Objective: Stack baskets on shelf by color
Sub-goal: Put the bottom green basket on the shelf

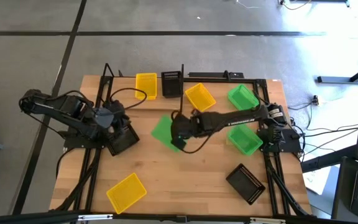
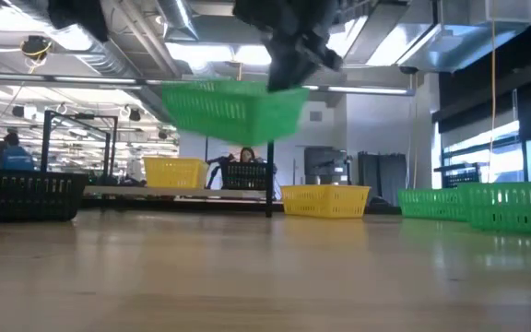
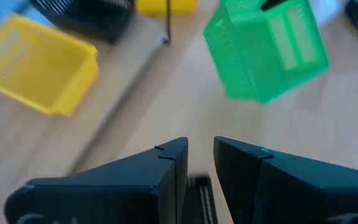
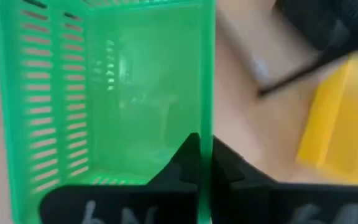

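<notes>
The right claw [image 1: 178,132] was clamped on the rim of a green basket [image 1: 164,131], held clear above the worktop's middle. The left claw [image 3: 201,158], fingers slightly apart, waited near the left edge. Nothing looked stacked yet; most baskets lay scattered.

I see two dark, chunky-jointed arms trailing black cables, the left gripper [image 3: 199,163] ending in flat, wedge-shaped black fingers [image 3: 166,163].
</notes>
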Tool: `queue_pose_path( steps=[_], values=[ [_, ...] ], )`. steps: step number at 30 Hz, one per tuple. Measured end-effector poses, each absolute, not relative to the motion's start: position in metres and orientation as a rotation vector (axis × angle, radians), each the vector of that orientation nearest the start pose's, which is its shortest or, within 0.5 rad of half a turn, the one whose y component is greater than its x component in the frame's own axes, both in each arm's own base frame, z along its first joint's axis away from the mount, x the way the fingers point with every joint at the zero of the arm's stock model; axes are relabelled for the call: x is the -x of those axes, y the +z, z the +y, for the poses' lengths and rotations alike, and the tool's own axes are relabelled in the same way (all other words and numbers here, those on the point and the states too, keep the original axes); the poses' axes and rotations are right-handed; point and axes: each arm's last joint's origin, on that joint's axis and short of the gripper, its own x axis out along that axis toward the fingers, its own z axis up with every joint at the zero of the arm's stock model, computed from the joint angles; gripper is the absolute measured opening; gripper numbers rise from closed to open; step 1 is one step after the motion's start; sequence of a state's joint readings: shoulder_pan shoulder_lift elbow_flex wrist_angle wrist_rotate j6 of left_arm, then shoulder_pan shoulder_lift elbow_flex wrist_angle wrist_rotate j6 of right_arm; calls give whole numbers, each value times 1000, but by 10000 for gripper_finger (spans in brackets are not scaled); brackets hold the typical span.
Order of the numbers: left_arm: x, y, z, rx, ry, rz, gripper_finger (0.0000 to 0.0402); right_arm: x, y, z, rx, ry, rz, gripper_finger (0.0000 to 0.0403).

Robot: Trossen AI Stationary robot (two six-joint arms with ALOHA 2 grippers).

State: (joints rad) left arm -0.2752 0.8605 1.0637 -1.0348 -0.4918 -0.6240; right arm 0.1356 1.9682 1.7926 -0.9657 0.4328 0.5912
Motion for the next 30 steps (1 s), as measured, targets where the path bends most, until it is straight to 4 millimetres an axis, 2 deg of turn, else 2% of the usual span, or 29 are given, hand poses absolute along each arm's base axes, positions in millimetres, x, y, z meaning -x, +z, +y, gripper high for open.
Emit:
queue_pose_path(
  steps=[5,10,17,23,30],
  values=[
    [-151,346,-24,145,536,574,70,-416,299,26,-59,-645,889,1],
    [-169,349,-26,-16,614,503,70,-419,305,9,75,-739,839,0],
    [-196,340,-31,-287,658,556,70,-427,312,-8,173,-748,781,0],
    [-214,333,-27,-346,825,540,70,-433,317,-14,242,-724,748,0],
    [-220,334,-15,-286,853,519,70,-436,320,-14,298,-696,730,0]
  ],
)
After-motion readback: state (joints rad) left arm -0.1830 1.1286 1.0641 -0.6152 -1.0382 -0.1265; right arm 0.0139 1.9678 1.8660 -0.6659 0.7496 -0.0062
